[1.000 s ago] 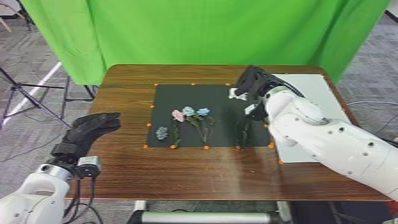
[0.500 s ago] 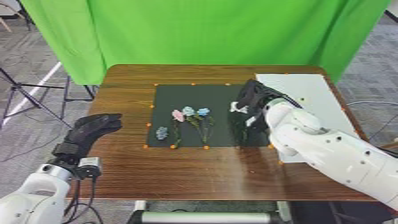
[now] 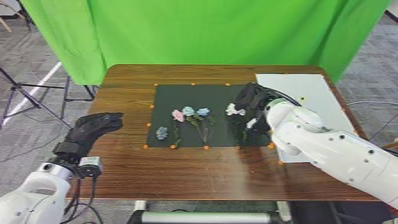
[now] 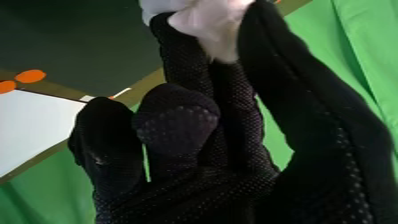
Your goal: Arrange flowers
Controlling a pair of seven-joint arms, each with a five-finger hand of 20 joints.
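My right hand (image 3: 255, 96) is over the right part of the dark mat (image 3: 191, 93), with a white flower (image 3: 234, 109) at its fingertips. In the right wrist view, the right hand (image 4: 311, 115) pinches the white flower (image 4: 209, 25) between thumb and finger. A pink flower (image 3: 178, 115), a blue one (image 3: 188, 111) and a light blue one (image 3: 203, 112) lie side by side, their stems toward me. A grey-blue flower (image 3: 162, 133) is to their left. My left hand (image 3: 93, 127) stays open by the table's left edge.
A white board (image 3: 306, 92) lies right of the mat, partly under the right arm. Orange markers (image 3: 206, 147) line the mat's edges on the brown table (image 3: 213, 175). A green curtain (image 3: 213, 35) hangs behind the table.
My right hand has come down toward the mat, and the white flower at its fingertips has moved the same way. The left hand has stayed put.
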